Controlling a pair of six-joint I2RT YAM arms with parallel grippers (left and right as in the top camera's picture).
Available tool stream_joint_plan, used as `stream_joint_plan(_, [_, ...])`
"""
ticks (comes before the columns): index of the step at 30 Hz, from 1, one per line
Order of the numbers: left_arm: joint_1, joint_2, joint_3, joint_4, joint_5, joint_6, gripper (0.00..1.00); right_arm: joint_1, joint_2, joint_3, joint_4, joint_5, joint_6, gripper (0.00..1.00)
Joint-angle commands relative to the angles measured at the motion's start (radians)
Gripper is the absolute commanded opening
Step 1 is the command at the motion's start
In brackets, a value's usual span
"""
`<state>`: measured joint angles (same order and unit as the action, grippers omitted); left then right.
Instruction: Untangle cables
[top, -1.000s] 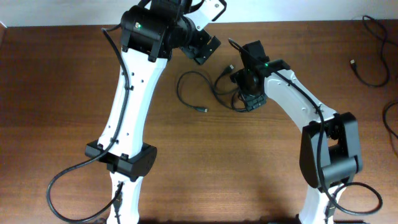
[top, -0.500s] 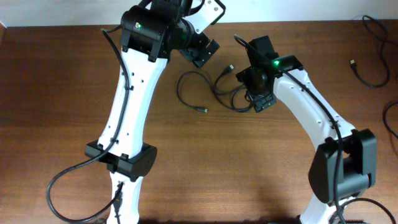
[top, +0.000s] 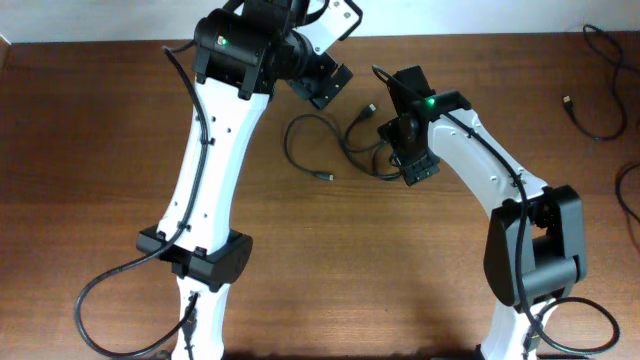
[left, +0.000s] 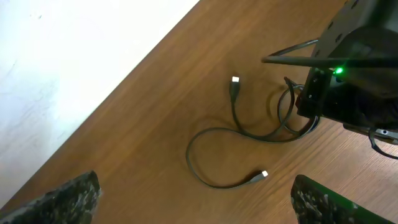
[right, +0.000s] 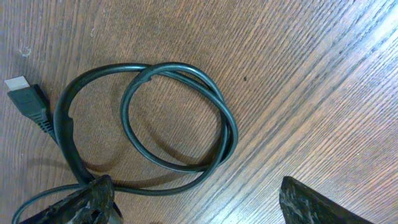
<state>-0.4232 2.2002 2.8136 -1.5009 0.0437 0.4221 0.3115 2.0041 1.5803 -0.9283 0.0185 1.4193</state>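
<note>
The right arm reaches inward and bends down over the table. The right gripper is spread wide, and the cables lie coiled on the wood just ahead of its fingers. The left gripper hangs high above the cables, well apart from them, its jaws also wide.

Bright, even light
Soft shadows lie under the cables; the close fingers look blurry along the bottom.

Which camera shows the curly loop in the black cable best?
The right wrist camera: the loop fills the picture, and its crossing strands are clear. The left wrist camera shows the whole cable small, with the loop partly behind the right arm. From overhead it looks tiny.
</note>
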Motion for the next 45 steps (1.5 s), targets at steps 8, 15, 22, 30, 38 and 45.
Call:
stream_joint_plan(8, [0.001,-0.003,0.0,-0.001,-0.008,-0.002,0.99,0.002,0.077,0.0,0.171,0.035,0.011,0.81])
stream_joint_plan(15, [0.001,-0.003,0.0,-0.001,-0.026,-0.002,0.99,0.001,0.073,0.009,0.165,0.001,-0.012,0.78])
stream_joint_plan(22, [0.001,-0.003,0.0,-0.008,-0.025,-0.002,0.99,0.001,-0.013,0.071,0.042,-0.014,-0.058,0.76])
stream_joint_plan(30, [0.001,-0.002,0.0,-0.008,-0.025,-0.002,0.99,0.002,-0.068,0.077,-0.158,-0.014,-0.058,0.77])
stream_joint_plan(38, [0.001,-0.002,0.0,-0.008,-0.025,-0.002,0.99,0.003,-0.051,0.05,-0.088,0.024,-0.058,0.77])
stream_joint_plan(45, [0.001,-0.002,0.0,-0.008,-0.026,-0.002,0.99,0.003,0.013,0.047,-0.027,0.031,-0.05,0.69])
